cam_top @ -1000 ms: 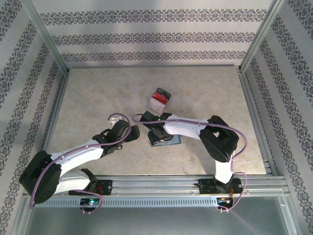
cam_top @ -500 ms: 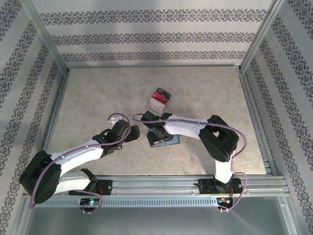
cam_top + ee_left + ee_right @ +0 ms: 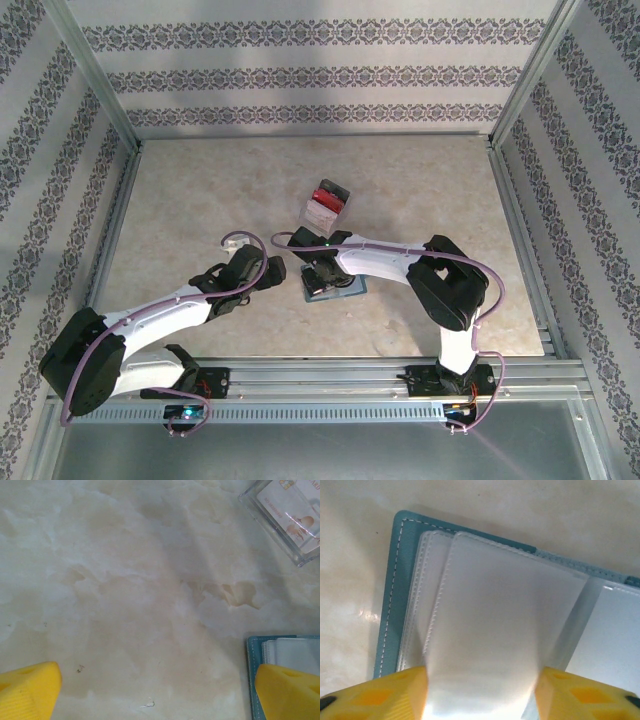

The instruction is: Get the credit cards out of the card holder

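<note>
Teal card holder (image 3: 406, 555) w/ white stitching (image 3: 390, 595)

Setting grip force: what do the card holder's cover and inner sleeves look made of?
Card holder cover: teal leather or faux leather, matte, white stitching along the edge. Sleeves: clear, slightly frosted flexible plastic, probably vinyl, glossy, with seamed borders.

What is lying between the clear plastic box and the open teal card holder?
Nothing; the left wrist view shows bare pale marbled tabletop between the clear plastic box and the teal folding card holder.
</note>
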Controlling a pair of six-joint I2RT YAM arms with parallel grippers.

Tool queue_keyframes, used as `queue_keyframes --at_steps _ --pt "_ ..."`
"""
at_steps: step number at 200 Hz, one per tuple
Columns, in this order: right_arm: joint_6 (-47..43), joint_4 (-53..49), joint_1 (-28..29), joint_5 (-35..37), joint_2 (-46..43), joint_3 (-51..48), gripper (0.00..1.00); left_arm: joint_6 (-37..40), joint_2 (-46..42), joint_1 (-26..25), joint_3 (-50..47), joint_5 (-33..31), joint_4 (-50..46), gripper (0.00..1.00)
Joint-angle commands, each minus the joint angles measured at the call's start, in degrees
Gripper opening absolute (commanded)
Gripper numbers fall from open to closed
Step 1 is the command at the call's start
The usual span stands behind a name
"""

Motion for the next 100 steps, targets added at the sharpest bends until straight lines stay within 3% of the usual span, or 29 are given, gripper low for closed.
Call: queue_keyframes --at_steps 1,100 --pt "-0.3 -0.6 -0.3 0.5 -0.1 -1.2 0.44 -0.3 -0.9 1.0 -0.5 -0.4 1.1 0.99" --pt "-1.1 -3.2 -2.3 7.9 -4.6 -2.9 0.39 0.9 -1.0 1.0 1.0 0.1 0.6 0.99"
